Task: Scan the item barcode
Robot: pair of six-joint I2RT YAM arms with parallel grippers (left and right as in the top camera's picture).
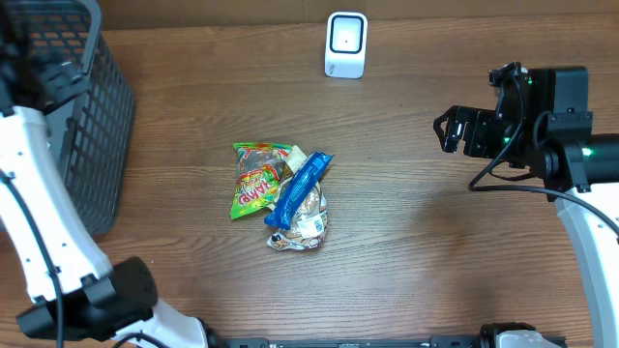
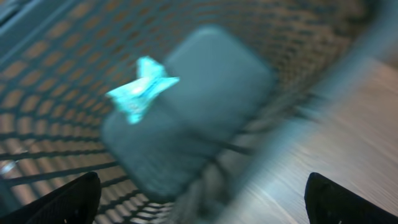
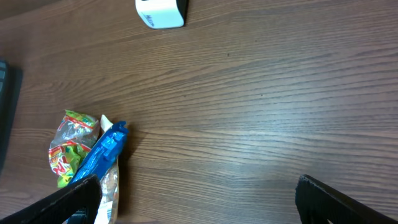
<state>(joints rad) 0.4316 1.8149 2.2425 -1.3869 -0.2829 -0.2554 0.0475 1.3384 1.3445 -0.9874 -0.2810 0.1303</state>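
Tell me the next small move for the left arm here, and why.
Probably lower the left gripper into the basket toward the teal packet. Its jaws stand open, the teal packet sits free of them inside the basket, and a blue packet and a green packet lie on the table.

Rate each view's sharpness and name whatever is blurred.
Overhead: sharp and evenly lit, the snack packets clear. Left wrist: heavy blur smears the basket mesh and a teal wrapper. Right wrist: crisp, the table grain distinct.
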